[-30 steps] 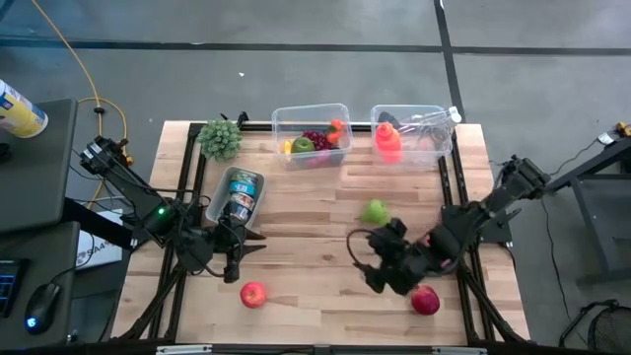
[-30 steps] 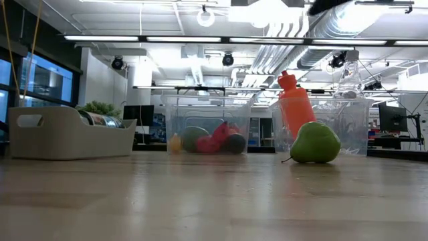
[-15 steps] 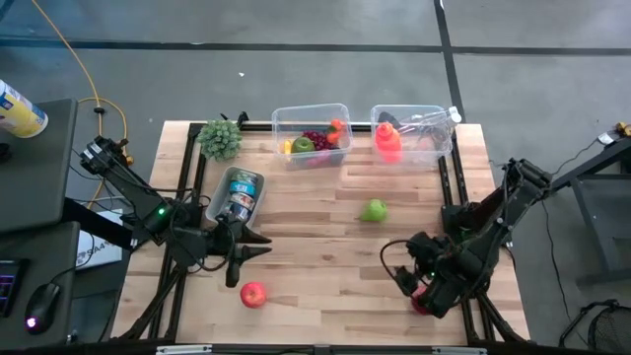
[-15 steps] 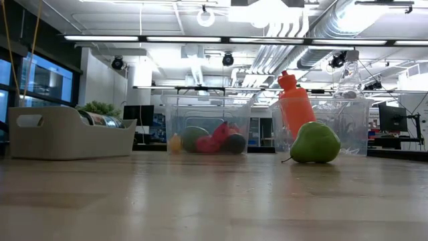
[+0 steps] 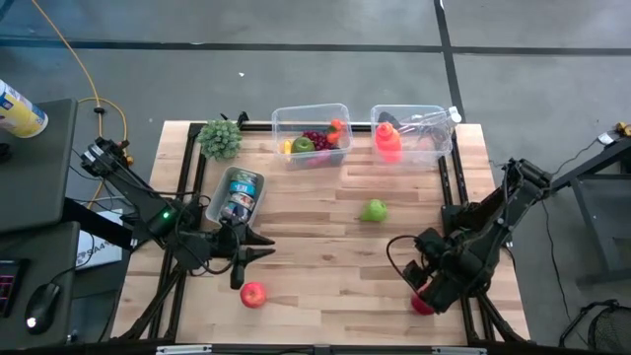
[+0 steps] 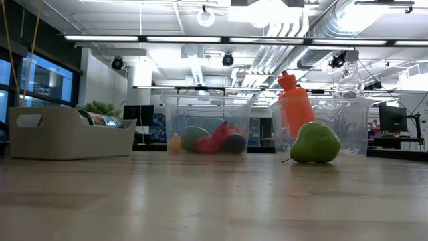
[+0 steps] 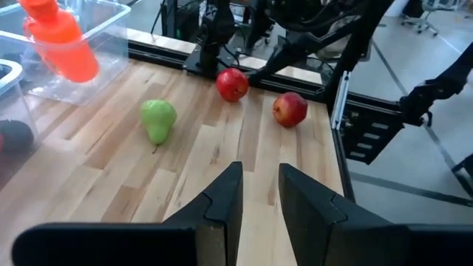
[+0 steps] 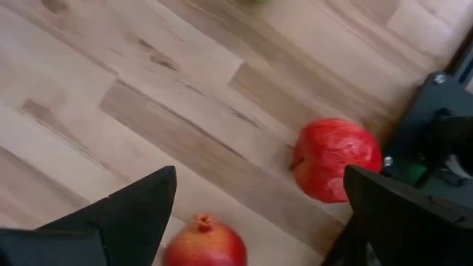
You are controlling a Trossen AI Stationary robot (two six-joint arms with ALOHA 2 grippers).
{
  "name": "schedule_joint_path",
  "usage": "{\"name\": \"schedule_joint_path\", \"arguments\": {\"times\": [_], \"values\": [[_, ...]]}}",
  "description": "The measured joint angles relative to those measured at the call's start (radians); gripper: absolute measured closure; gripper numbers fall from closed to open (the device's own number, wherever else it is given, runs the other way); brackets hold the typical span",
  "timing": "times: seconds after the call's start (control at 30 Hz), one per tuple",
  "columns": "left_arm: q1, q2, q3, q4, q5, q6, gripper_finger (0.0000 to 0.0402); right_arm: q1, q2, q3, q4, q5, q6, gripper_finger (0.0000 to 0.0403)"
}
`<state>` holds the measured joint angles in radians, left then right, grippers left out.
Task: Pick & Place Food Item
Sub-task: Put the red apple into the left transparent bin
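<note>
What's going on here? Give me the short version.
Two robot arms are working at a wooden table. The right gripper is open, poised over a red pomegranate near the table's front right corner, with nothing gripped yet. A red apple lies near it. The left gripper is nearly closed and empty, close to a second red apple at the front left. A green pear lies loose mid-table.

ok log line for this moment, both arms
right gripper open, high over pomegranate at table's right edge | left gripper nearly closed, empty, near red apple | pear loose mid-table
</note>
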<state>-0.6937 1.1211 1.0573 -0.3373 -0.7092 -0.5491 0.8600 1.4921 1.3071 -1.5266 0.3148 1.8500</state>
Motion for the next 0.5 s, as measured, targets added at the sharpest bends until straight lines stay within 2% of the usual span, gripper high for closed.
{"name": "schedule_joint_path", "arguments": {"times": [0.23, 0.4, 0.5], "values": [[0.0, 0.005, 0.0, 0.006, 0.069, 0.01, 0.0319, 0.031, -0.002, -0.065, -0.009, -0.012, 0.042, 0.0025], [0.007, 0.004, 0.0, 0.003, 0.074, 0.058, 0.0319, 0.053, -0.036, -0.176, 0.106, -0.065, 0.058, 0.0025], [0.022, 0.004, 0.0, -0.003, 0.102, 0.085, 0.0319, 0.054, -0.072, -0.226, 0.138, -0.06, 0.06, 0.0025]]}}
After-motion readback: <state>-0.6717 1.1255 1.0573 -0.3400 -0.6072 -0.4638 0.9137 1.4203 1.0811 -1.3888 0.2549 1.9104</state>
